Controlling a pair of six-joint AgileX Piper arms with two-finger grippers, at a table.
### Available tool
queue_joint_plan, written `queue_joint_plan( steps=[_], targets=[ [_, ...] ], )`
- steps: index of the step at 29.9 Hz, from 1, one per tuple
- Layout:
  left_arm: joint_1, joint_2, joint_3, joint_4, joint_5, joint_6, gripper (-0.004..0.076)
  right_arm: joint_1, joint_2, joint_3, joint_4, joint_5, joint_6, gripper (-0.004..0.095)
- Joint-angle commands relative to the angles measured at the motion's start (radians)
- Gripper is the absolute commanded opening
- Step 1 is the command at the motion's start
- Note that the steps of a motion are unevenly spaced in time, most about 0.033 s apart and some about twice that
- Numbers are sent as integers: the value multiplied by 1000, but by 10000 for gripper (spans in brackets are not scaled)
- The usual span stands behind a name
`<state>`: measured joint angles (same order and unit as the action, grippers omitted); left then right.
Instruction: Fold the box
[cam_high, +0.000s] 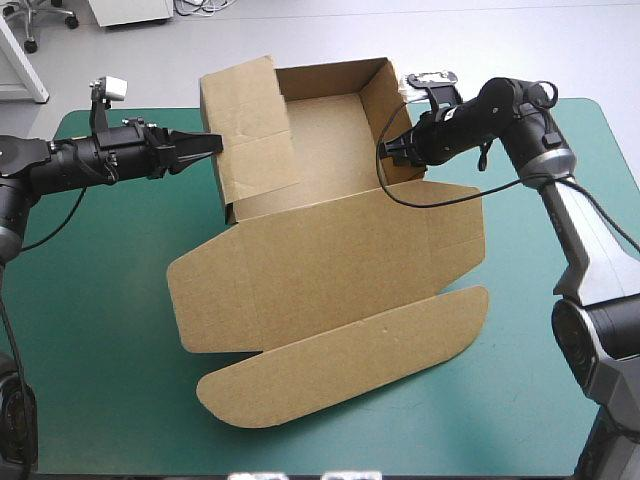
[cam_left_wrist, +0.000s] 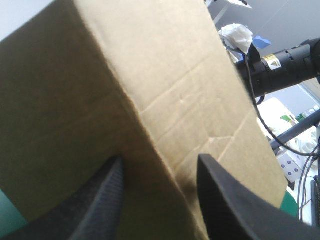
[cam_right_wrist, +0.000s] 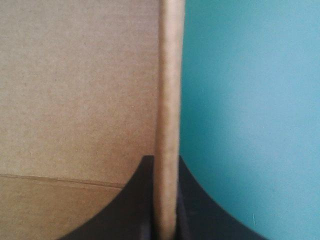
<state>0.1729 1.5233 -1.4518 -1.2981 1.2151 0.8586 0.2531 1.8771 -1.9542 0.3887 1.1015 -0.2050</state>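
Note:
The brown box (cam_high: 330, 250) lies mid-table, its walls raised at the far end and its lid (cam_high: 340, 365) flat toward the near edge. My left gripper (cam_high: 212, 143) is open, tips against the outside of the tall left wall flap (cam_high: 250, 130). In the left wrist view that brown wall (cam_left_wrist: 125, 75) fills the scene just ahead of the left gripper (cam_left_wrist: 160, 160), and the right arm (cam_left_wrist: 280, 70) shows beyond it. My right gripper (cam_high: 388, 150) is shut on the box's right wall. The wall's upright edge (cam_right_wrist: 170, 75) runs between the fingers of the right gripper (cam_right_wrist: 165, 159).
The teal-green cover (cam_high: 90, 330) shows bare to the left, right and front of the box, and beside the held wall (cam_right_wrist: 250, 100) in the right wrist view. The box's far wall stands close to the table's far edge.

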Motion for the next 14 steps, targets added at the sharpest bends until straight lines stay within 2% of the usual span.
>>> queue_joint_plan(
  steps=[1,14],
  targets=[
    [-8,-43,-33,-52,8,-22,391,20,-51,-27,26,-52,13,-13],
    [-28,-43,-37,-20,-11,-60,400,49,-49,-27,-48,-54,66,-13]
  ],
)
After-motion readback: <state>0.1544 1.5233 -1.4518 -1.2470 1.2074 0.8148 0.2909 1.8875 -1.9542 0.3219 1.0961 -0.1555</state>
